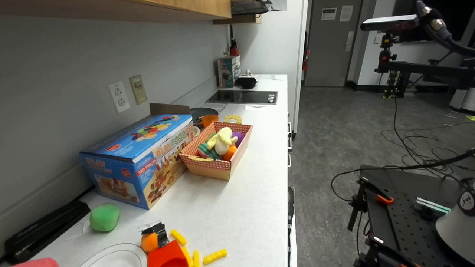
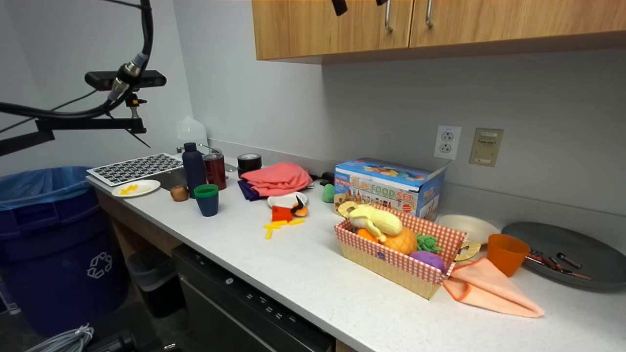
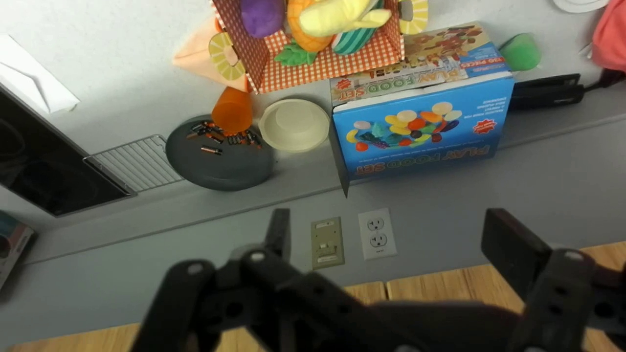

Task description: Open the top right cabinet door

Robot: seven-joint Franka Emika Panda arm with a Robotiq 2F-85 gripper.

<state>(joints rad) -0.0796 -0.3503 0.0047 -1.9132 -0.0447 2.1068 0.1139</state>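
Up at cabinet level hangs your end effector, jaws standing wide apart, nothing between them! And there's the target: the flat, light-brown, wood-grained top right cabinet door, shut, only its lower part showing, right of the end effector in an exterior view. Near its lower left corner sits your best grip, the slim, curved silver metal handle. Watch out! The matching curved silver pull on the light-brown wooden neighbouring door shows closer to the end effector, and that's the wrong one. The gap in depth? Can't tell from here. Expect a stiff, fairly light panel, probably hinged along its far right edge, and a smooth bar that could slip. So hook behind the handle at mid-length or pinch it, pull gently, and let the end effector follow the arc. Yank straight back and you may well lose it!
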